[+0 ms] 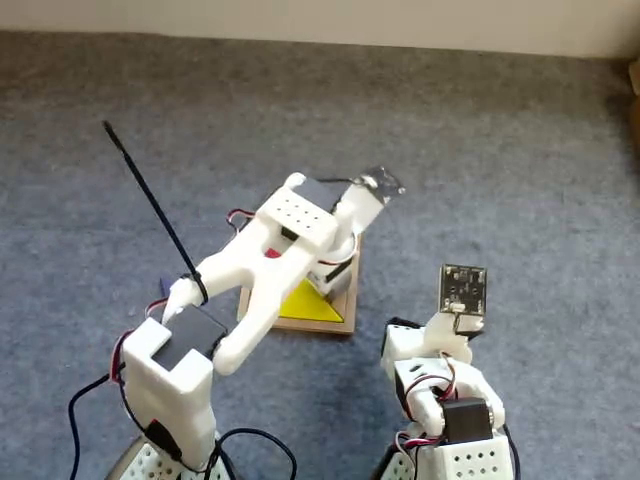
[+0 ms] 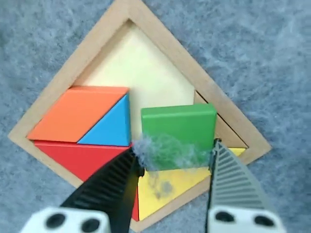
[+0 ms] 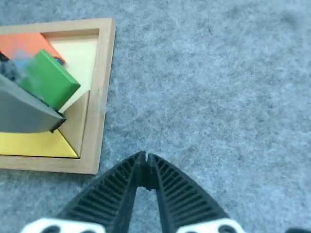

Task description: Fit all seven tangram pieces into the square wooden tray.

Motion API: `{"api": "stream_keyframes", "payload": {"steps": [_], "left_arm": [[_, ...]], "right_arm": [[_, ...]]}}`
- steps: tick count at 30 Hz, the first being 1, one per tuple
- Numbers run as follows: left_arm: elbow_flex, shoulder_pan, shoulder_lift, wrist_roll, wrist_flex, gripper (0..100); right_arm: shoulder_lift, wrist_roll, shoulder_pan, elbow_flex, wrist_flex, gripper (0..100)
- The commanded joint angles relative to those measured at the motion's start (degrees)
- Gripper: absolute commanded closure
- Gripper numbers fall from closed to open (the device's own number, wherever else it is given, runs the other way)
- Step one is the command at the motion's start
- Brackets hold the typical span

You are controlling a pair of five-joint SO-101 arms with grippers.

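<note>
The square wooden tray (image 2: pixel 165 43) lies on grey carpet, its rim (image 1: pixel 346 300) showing beneath an arm. Inside sit an orange piece (image 2: pixel 75 111), a blue triangle (image 2: pixel 112 128), a red triangle and a yellow triangle (image 2: pixel 138 68). A wood-coloured piece (image 3: pixel 77 126) rests against the rim. My left gripper (image 2: pixel 175 148) is shut on a green square (image 2: pixel 178 124), held tilted just above the tray's middle. The green square (image 3: pixel 48 80) and tray (image 3: pixel 104 97) lie beside my right gripper (image 3: pixel 146 156), which hangs shut and empty over bare carpet.
A thin black rod (image 1: pixel 150 200) slants across the carpet left of the tray. The right arm's base (image 1: pixel 445 400) is folded up at the near right. Open carpet (image 1: pixel 500 180) stretches right of and beyond the tray.
</note>
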Motion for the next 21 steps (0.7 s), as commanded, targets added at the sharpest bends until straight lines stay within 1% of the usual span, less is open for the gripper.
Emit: {"api": "stream_keyframes", "payload": {"steps": [1, 18, 21], "left_arm": [[-2.7, -0.2, -0.5, 1.1, 0.4, 83], [-2.2, -1.1, -0.5, 1.2, 0.4, 83], [-2.2, -1.5, -0.5, 1.3, 0.4, 79]], "right_arm": [[-0.7, 0.8, 0.7, 6.6, -1.8, 99.4], [-0.7, 0.8, 0.7, 6.6, -1.8, 99.4], [-0.7, 0.8, 0.7, 6.6, -1.8, 99.4]]}}
